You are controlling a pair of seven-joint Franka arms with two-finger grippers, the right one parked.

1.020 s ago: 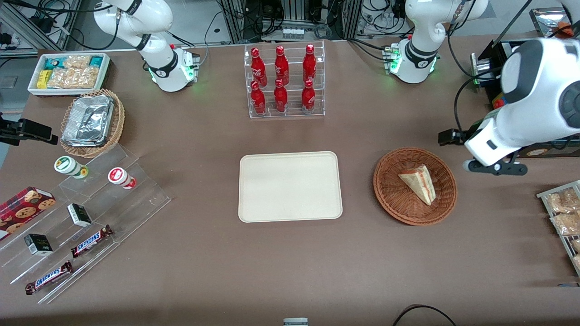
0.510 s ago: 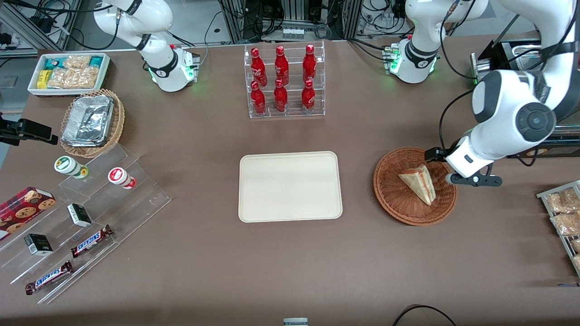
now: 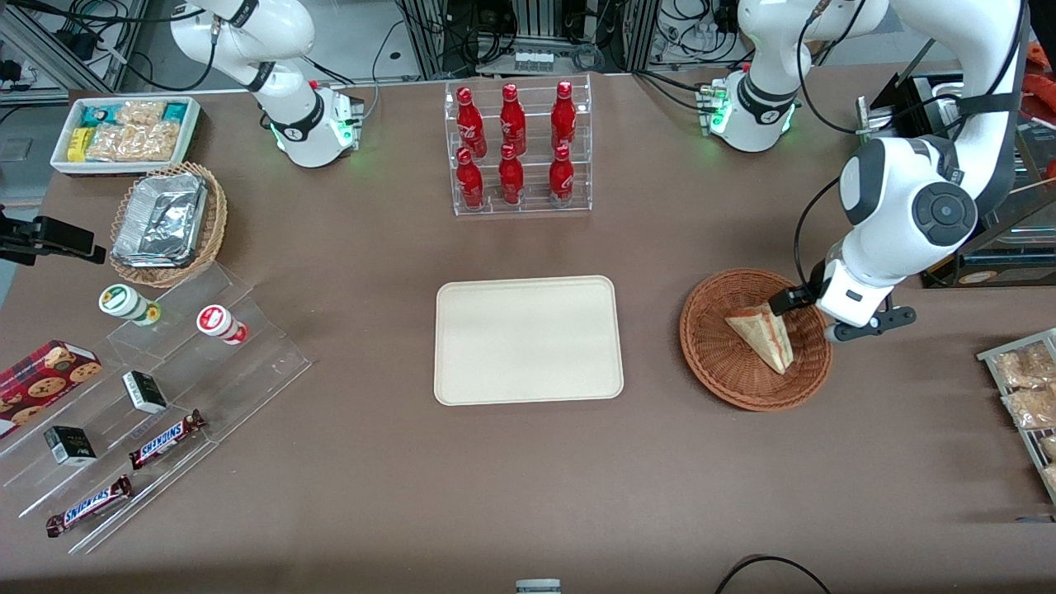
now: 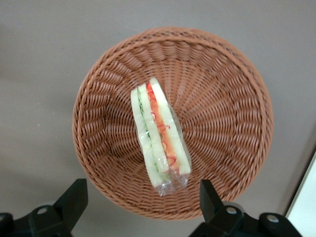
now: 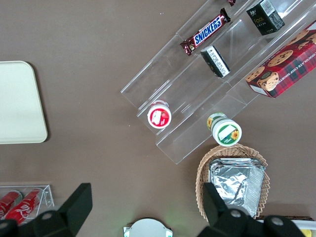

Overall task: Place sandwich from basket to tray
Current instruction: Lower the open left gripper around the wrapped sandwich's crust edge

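Sandwich [image 3: 762, 334] lies in the basket [image 3: 714, 355], wrapped in clear film, filling edge up in the wrist view [image 4: 159, 143]: green, pale, red-orange layers visible along the cut. It sits at about the basket's centre in the front view, long axis running roughly 11 to 5. Basket [image 4: 232, 98] stands on the brown desk [image 3: 528, 470], at 3 o'clock of the tray [image 3: 528, 340], apart from it with a strip of bare desk between. Tray carries nothing. Pincer [image 3: 813, 312] hangs above the basket's rim at about 2 o'clock, toward the working arm's end of the desk, just beside the sandwich's broad end in the front view. In the wrist view the pincer [image 4: 140, 197] is spread wide, its two dark fingers [image 4: 74, 200] apart and gripping nothing; the sandwich's wrapped tip shows between them, with no contact visible. Elsewhere on the desk: a clear rack of red bottles [image 3: 516, 148] at 12 o'clock of the tray, farther from the front camera; a tan basket with foil containers [image 3: 165, 223] and a clear stepped stand with snack bars [image 3: 165, 439] toward the parked arm's end.
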